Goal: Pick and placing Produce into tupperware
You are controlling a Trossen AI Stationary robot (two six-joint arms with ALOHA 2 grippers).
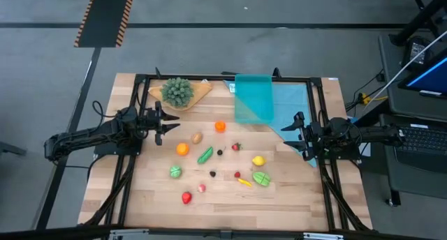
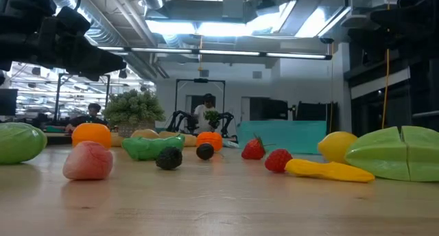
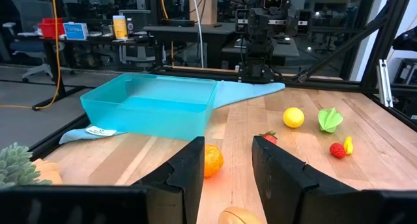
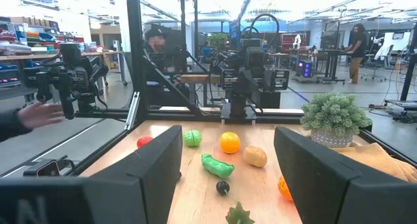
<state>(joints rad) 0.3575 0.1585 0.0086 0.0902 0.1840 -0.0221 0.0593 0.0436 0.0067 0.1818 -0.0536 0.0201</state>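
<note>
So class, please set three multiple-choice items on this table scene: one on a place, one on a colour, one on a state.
1. Where does the plastic box sit?
A. at the far edge of the table, partly on the blue cloth
B. in the middle, among the toy fruit
C. on the floor

2. What colour is the box?
A. red
B. teal
C. black

3. What is in the box?
A. all the fruit
B. the bushy plant
C. nothing that shows

Answers:
1 A, since the top view shows it at the far edge, overlapping the cloth.
2 B, since its walls are see-through teal.
3 C, since pieces such as the lemon and the orange lie on the bare table, and the left wrist view shows no piece in the box.
</note>
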